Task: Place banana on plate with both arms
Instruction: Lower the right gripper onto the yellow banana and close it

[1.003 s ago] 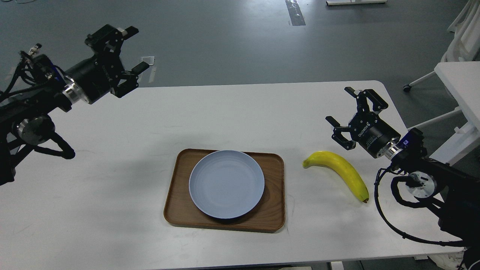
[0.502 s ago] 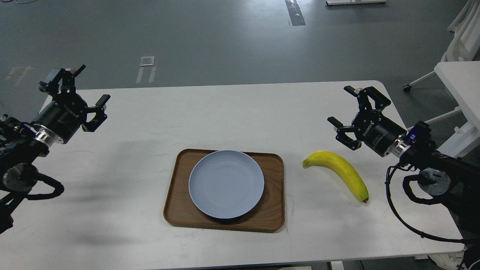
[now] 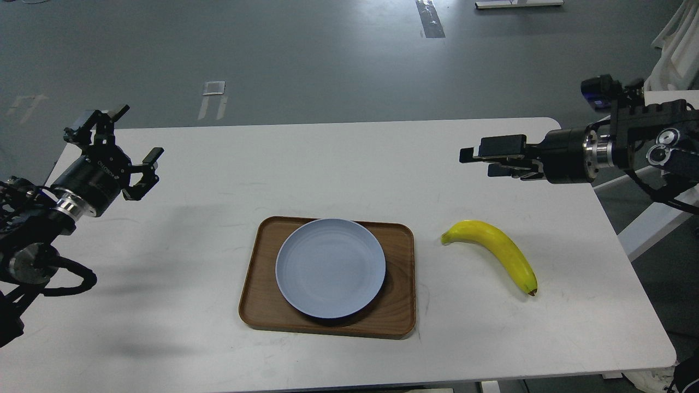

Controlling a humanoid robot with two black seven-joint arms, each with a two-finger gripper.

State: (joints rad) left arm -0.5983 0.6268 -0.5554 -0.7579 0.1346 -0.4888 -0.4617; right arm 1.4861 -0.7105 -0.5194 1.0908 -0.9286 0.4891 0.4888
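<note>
A: Head view, item 1, setting: grey floor behind; white table with rounded corners filling the foreground; strip of dark tape on the floor at top; white furniture at the far right edge.

B: Item 2, centre of table?

A: Brown wooden tray, rectangular, rounded corners, lying flat; the plate, round, pale blue-grey, faint rings, resting inside the tray roughly at its centre; nothing on the plate.

B: Item 3, the fruit?

A: The banana, yellow, 1 piece, lying on the bare table to the right of the tray, apart from it; greenish stem end pointing toward the tray; dark tip toward the near right; not touched by either arm.

B: Item 4, arms?

A: Left gripper, over the table's far left corner, well apart from tray and plate; fingers spread wide, holding nothing; silver wrist ring and black cables trailing to the left edge. Right gripper, reaching in horizontally from the right, above the table beyond the banana and clear of it; seen side-on, its fingers overlap as dark bars, so whether they stand apart or together I cannot tell; nothing visible between them.
</note>
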